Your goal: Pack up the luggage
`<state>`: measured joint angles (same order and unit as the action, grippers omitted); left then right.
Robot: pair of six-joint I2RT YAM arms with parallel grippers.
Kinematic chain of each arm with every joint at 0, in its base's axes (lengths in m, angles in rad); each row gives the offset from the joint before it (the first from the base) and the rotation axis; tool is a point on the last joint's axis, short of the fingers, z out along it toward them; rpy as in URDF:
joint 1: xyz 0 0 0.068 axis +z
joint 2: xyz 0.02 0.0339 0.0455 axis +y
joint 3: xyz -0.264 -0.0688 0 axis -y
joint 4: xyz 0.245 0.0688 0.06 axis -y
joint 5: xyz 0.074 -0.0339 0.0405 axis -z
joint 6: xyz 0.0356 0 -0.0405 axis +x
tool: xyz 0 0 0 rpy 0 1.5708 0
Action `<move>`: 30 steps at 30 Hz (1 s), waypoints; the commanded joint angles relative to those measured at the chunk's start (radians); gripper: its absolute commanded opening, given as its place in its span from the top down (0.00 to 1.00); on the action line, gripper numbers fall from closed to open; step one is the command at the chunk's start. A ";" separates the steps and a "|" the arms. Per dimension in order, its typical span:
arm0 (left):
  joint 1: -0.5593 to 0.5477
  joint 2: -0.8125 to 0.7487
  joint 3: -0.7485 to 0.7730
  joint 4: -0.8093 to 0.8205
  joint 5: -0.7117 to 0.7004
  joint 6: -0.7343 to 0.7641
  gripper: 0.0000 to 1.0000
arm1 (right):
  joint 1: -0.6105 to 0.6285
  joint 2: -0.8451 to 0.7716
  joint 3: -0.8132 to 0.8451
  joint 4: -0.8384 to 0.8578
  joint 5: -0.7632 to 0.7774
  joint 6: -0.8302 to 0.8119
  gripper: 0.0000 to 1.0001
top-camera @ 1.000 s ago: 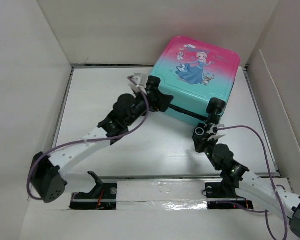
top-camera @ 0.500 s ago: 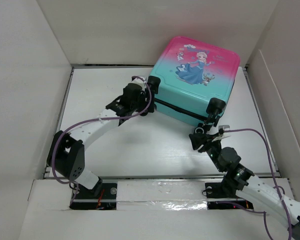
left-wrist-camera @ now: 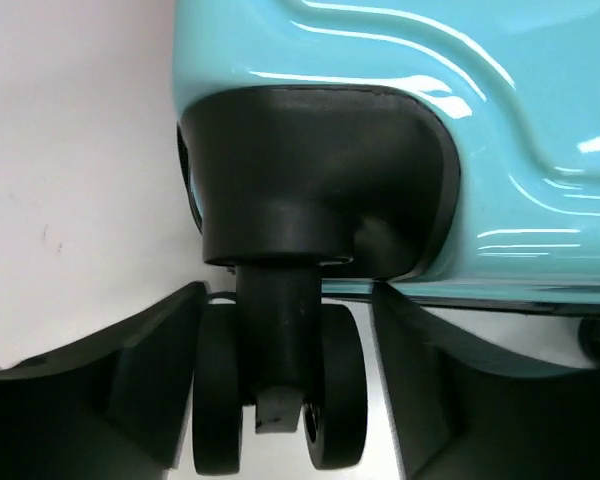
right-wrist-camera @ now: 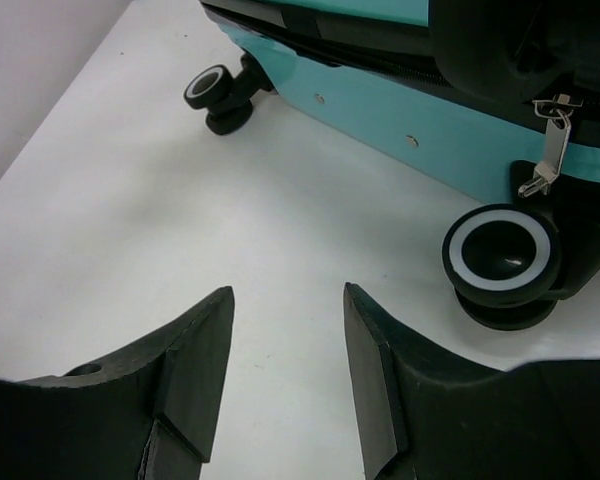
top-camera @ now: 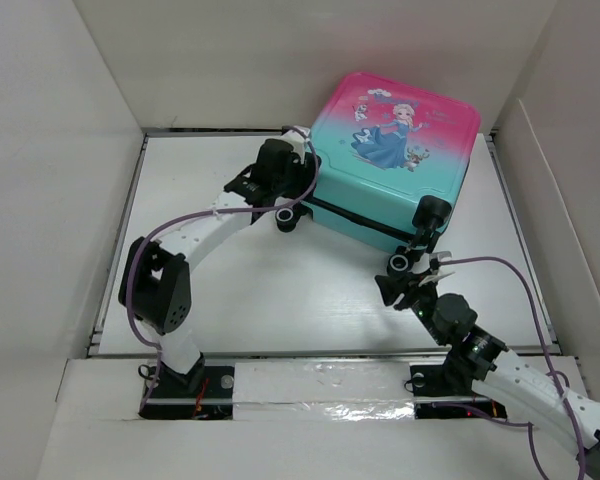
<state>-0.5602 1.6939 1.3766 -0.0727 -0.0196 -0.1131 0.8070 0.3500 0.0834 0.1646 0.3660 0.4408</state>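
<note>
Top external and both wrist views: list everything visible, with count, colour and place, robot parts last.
luggage: one, pink-to-teal with a princess print, closed, lying flat at the table's far right.
wheels: at least three, black, two white-ringed, along the luggage's near side.
zip pulls: silver, count unclear, hanging above one white-ringed wheel.
table: one, white.
walls: white panels around the table.
cables: purple, one along each arm.
left arm, right arm: white and black.
left fingers: two, black, open either side of a wheel.
right fingers: two, black, open, empty, above the table.
</note>
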 commanded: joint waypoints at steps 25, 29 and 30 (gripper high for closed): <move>0.023 -0.651 -0.800 0.513 0.072 -0.448 1.00 | -0.109 0.351 0.320 0.067 -0.187 -0.275 0.84; 0.023 -0.677 -0.812 0.576 0.164 -0.514 1.00 | -0.051 0.215 0.117 0.182 -0.173 -0.119 0.67; 0.023 -0.677 -0.809 0.583 0.176 -0.520 1.00 | -0.033 0.201 0.060 0.285 -0.156 -0.084 0.66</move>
<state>-0.5255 1.0760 0.5720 0.4217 0.0212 -0.5957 0.7368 0.6037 0.2756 0.2802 0.1993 0.2554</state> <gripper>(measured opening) 0.458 0.333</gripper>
